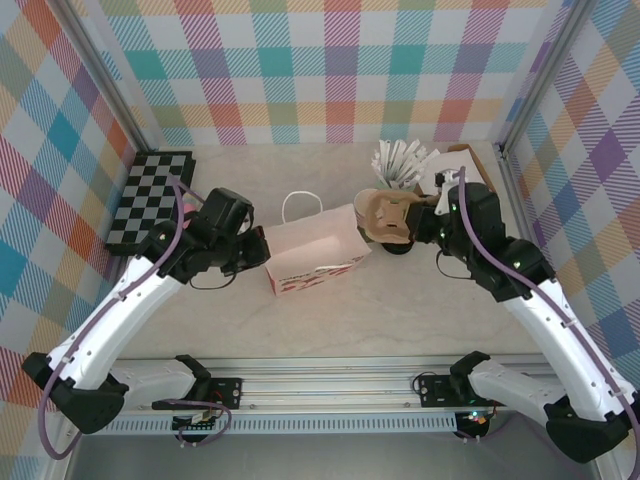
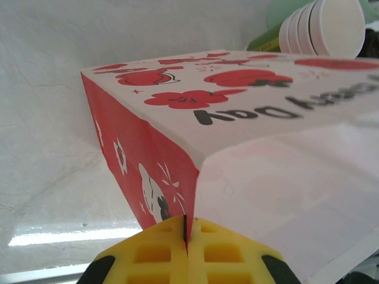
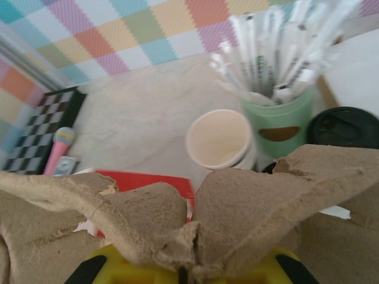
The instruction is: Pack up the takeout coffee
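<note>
Left gripper (image 1: 255, 246): yellow pads (image 2: 228, 254) pressed together on a folded edge of the bag, at its left end.
Bag (image 1: 318, 250): white and red paper, mid-table between the two grippers, its handle on the far side.
Right gripper (image 1: 425, 215): clamped on the carrier, just right of the bag.
Carrier (image 3: 249, 207): brown moulded cardboard, torn at the edges, held above the table (image 1: 400, 310).
Coffee (image 3: 343, 127): on the right. Its black lid sits just right of the mint cup, and the carrier hides its body.
Mint cup (image 3: 278, 121): upright, full of white wrapped sticks.
Cup stack (image 3: 222, 139): lidless, just left of the mint cup.
Chessboard (image 1: 150, 200): far left, by the wall.
</note>
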